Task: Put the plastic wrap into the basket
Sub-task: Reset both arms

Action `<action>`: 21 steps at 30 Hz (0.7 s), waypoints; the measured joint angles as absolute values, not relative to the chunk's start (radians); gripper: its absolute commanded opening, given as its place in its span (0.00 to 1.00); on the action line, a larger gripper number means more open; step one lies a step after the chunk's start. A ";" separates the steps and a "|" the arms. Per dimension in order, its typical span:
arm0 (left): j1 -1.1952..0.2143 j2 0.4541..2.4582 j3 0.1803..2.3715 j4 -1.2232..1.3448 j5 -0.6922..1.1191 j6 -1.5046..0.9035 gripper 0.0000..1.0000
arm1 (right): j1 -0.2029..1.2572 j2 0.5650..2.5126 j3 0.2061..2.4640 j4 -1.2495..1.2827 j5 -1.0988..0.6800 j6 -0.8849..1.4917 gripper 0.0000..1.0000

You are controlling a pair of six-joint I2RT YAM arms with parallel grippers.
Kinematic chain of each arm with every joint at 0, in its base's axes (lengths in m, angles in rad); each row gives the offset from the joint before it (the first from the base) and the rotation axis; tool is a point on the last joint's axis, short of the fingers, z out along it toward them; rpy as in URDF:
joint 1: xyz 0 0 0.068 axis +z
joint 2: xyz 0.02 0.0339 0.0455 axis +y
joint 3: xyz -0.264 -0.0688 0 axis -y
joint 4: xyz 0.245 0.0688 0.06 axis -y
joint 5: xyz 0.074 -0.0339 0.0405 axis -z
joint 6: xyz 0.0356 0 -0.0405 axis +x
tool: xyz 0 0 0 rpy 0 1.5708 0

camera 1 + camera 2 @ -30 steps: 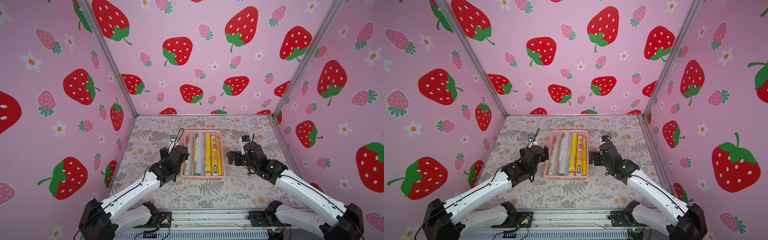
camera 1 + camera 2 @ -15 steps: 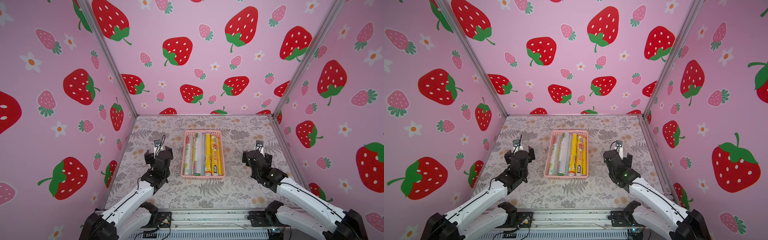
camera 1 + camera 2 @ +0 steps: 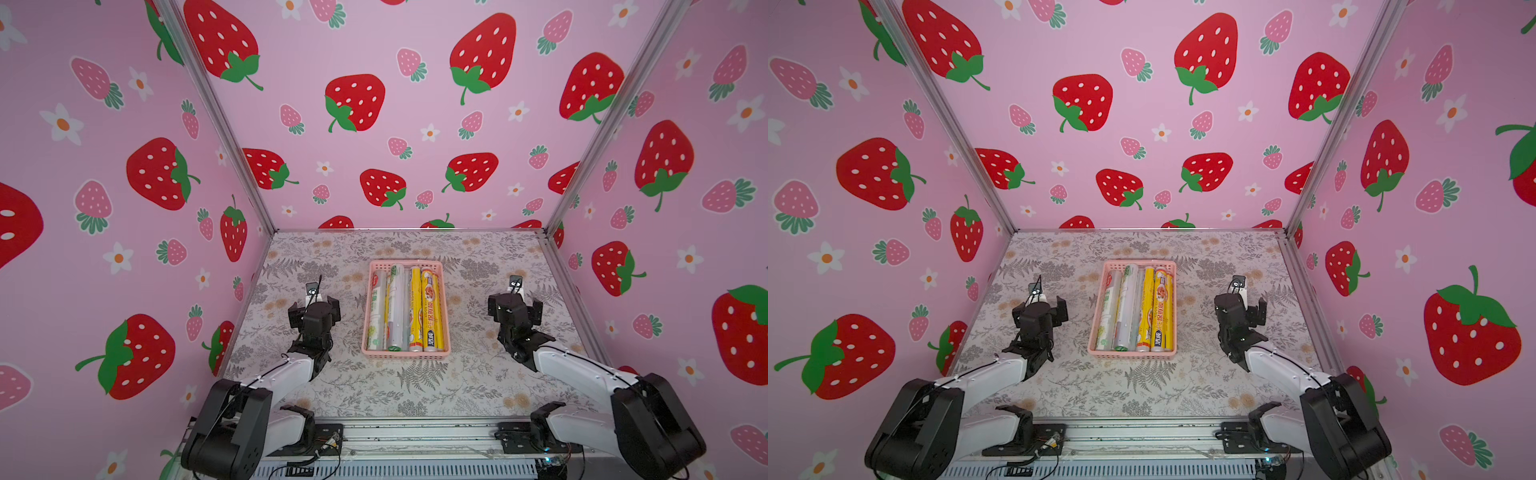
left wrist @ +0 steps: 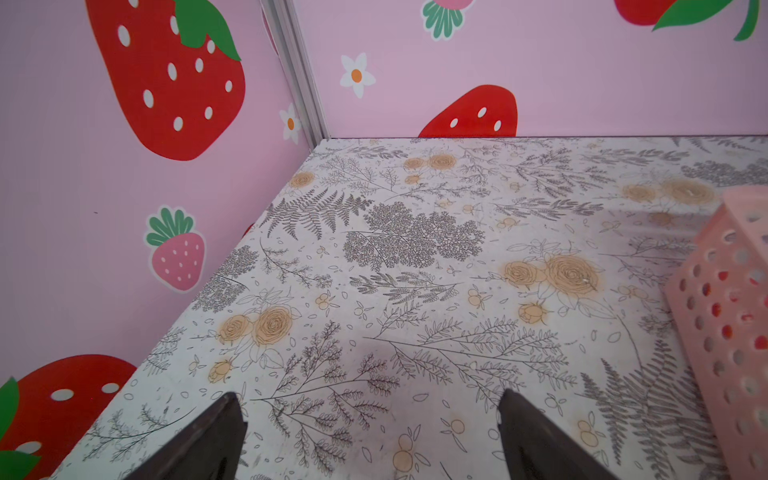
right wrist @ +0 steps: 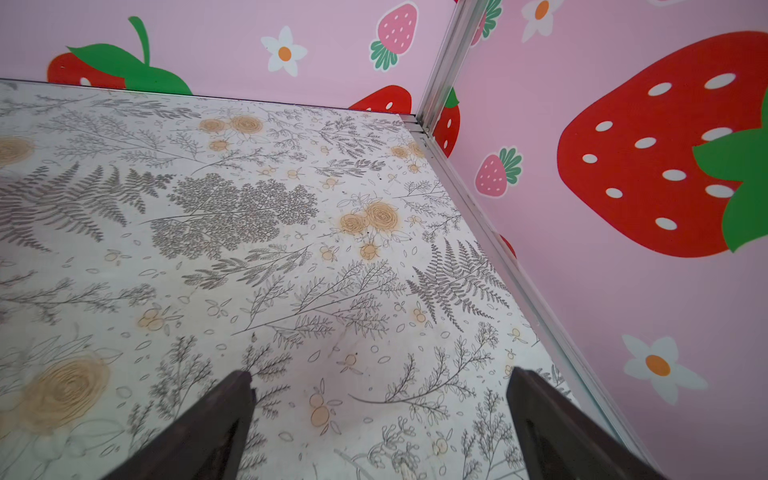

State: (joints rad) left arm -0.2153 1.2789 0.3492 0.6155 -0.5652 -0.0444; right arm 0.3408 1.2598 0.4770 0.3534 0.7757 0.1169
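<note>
The pink basket [image 3: 405, 354] stands mid-table in both top views [image 3: 1133, 354]. Several rolls of plastic wrap lie lengthwise inside it: white ones with green print [image 3: 376, 309] on the left side, yellow ones [image 3: 432, 309] on the right. My left gripper [image 3: 314, 305] hovers open over the table left of the basket, holding nothing. My right gripper [image 3: 515, 307] stands open to the basket's right, also holding nothing. In the left wrist view the left gripper [image 4: 369, 395] has bare tabletop between its fingers, with the basket's perforated wall [image 4: 731, 299] off to one side. The right wrist view shows the right gripper [image 5: 380, 372] over bare table.
The floral tabletop [image 3: 415, 390] is enclosed by pink strawberry walls [image 3: 374, 124] on three sides, with metal corner posts [image 3: 552, 224]. The arm bases and a metal rail [image 3: 415, 436] run along the front edge. Both arms sit close to the side walls.
Both arms have drawn back from the basket's sides, outward toward the walls. The left gripper's jaws are about as wide open as before. The rolls in the basket have not moved.
</note>
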 measured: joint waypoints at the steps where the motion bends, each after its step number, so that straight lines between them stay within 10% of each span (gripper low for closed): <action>1: -0.210 1.305 0.349 0.638 -0.563 -0.043 1.00 | 0.316 1.284 0.470 0.389 0.765 0.107 1.00; 21: -0.040 1.546 0.402 0.798 -0.327 -0.067 1.00 | 0.023 1.577 0.428 0.807 0.346 0.094 1.00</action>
